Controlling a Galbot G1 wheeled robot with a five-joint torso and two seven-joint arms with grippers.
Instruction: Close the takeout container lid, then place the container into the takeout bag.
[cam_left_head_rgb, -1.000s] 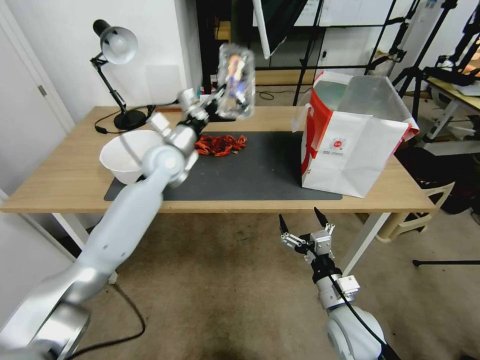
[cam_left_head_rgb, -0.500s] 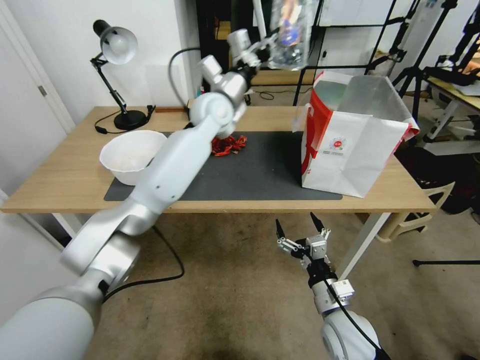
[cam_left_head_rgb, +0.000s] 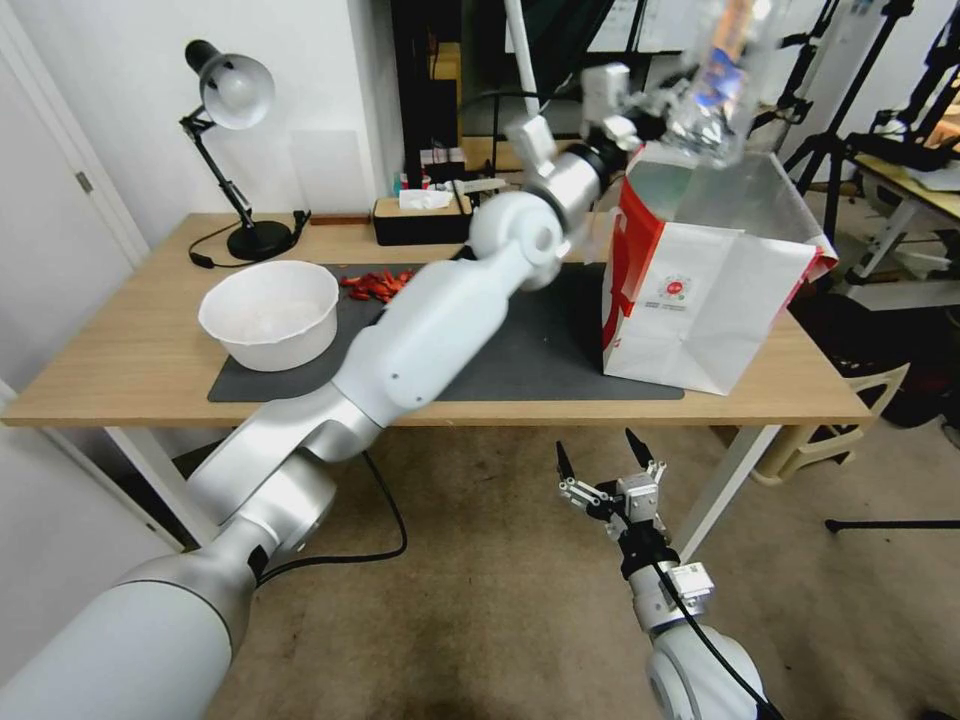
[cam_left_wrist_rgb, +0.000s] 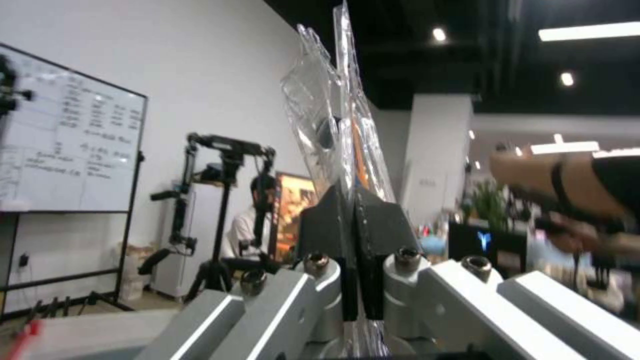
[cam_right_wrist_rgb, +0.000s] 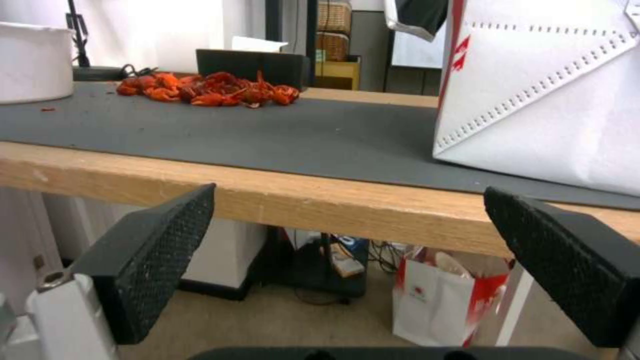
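Since the earlier frames left gripper (cam_left_head_rgb: 672, 95) has swung from above the black mat's far edge, up and across toward the table's right end; it now hangs over the open mouth of the takeout bag (cam_left_head_rgb: 700, 290), carrying the takeout container (cam_left_head_rgb: 718, 80). Jaws pressed together, nipping only the thin plastic flange at one edge of the clamshell; in the left wrist view the container (cam_left_wrist_rgb: 340, 120) stands edge-on above the dark fingertips (cam_left_wrist_rgb: 383, 225), orange of the lid (cam_left_wrist_rgb: 359, 150) label just visible. Judgement: grip is marginal, a narrow pinch on slippery film, so a fast swing or sudden stop could let it twist or slide out before it is over the opening. Container is tilted; its lower corner could also catch the bag's near rim and tip or crumple the unsupported bag. Whether the lid is latched, cannot tell; if not, contents could spill on release. Right gripper (cam_left_head_rgb: 600, 463) parked below the table's front edge, jaws wide apart, holding nothing. Bag stands at the mat's right end.
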